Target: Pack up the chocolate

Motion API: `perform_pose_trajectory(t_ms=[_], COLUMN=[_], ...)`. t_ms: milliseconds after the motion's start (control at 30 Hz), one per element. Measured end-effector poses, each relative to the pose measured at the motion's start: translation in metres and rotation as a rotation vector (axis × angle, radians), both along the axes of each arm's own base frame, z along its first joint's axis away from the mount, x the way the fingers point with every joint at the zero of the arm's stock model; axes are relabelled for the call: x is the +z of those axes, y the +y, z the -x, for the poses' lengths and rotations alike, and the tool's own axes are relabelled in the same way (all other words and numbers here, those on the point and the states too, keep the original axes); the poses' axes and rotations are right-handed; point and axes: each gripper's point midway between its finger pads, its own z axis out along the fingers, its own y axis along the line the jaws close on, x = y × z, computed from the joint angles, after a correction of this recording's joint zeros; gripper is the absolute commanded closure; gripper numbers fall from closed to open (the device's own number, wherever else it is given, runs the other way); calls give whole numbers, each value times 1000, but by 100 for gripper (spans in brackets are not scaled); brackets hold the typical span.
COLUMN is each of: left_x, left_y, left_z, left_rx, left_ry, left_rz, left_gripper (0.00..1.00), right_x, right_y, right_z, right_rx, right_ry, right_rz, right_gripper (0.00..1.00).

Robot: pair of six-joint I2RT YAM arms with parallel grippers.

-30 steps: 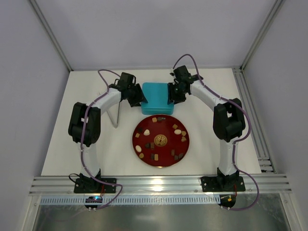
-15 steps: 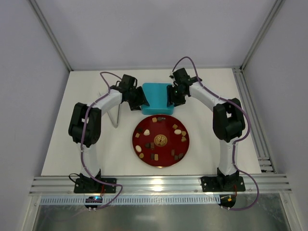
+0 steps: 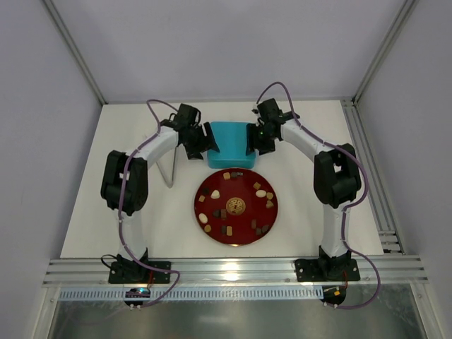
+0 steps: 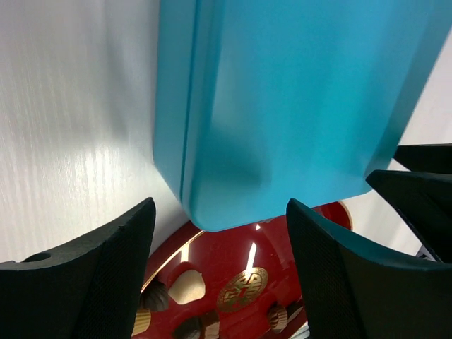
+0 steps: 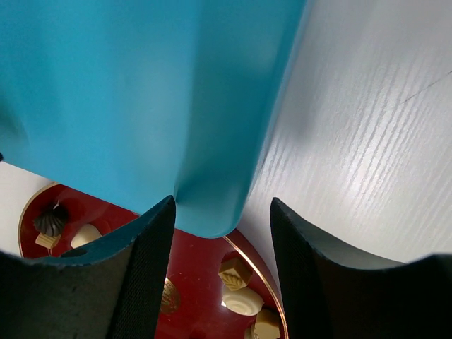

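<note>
The chocolate point(image 3: 224, 212), several small brown, tan and cream pieces, lies scattered on a round red plate point(image 3: 212, 191) with a gold emblem at its centre. Just behind the plate sits a teal box point(image 3: 229, 145). My left gripper point(image 3: 205, 143) stands open at the box's left side and my right gripper point(image 3: 253, 140) open at its right side. In the left wrist view the box's corner point(image 4: 282, 106) lies beyond the open left gripper point(image 4: 220, 275), above a cream piece point(image 4: 185, 286). In the right wrist view, the box point(image 5: 141, 92) sits past the right gripper point(image 5: 222, 275), with a tan cube point(image 5: 235, 272) below.
A thin bent metal rod point(image 3: 170, 169) stands on the white table left of the plate. Aluminium rails run along the table's right side point(image 3: 367, 169) and near edge point(image 3: 233, 272). Grey walls enclose the back and sides.
Both grippers have opened wider and drawn slightly off the teal box's sides. The left one has shifted a little back and left. Box and plate stay put.
</note>
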Motion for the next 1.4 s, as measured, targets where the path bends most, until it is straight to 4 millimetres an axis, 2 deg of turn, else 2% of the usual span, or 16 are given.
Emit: perform_pose_trajectory(t_ms=[267,333,467,567,667,900,1133,1400], left_x=[39,40,28,8,-14,-16,-18,-19], left_y=[-2,1,5,7,6,4,1,0], left_z=[-37,-44,-63,-71,-71,-74,-74,-70], left_rx=[-16,-11,-12,-22,-32,-27,17,59], left_ry=[-118,-127,-125,-103,-63,-74,-65,-60], left_rz=[29,29,19,3,4,10,42,76], left_gripper=[23,23,22,22,22,25,30,37], right_x=[8,11,24,32,28,-5,-4,-4], right_y=[-6,-7,-7,-4,-2,-4,-4,-5], right_z=[-16,-20,-36,-53,-65,-74,-90,-91], right_rx=[-18,-27,-43,-52,-64,-92,-113,-110], right_ry=[-25,-34,-74,-116,-133,-92,-112,-123], right_rz=[-76,-93,-123,-145,-158,-133,-119,-79], right_gripper=[37,34,33,32,32,32,32,32])
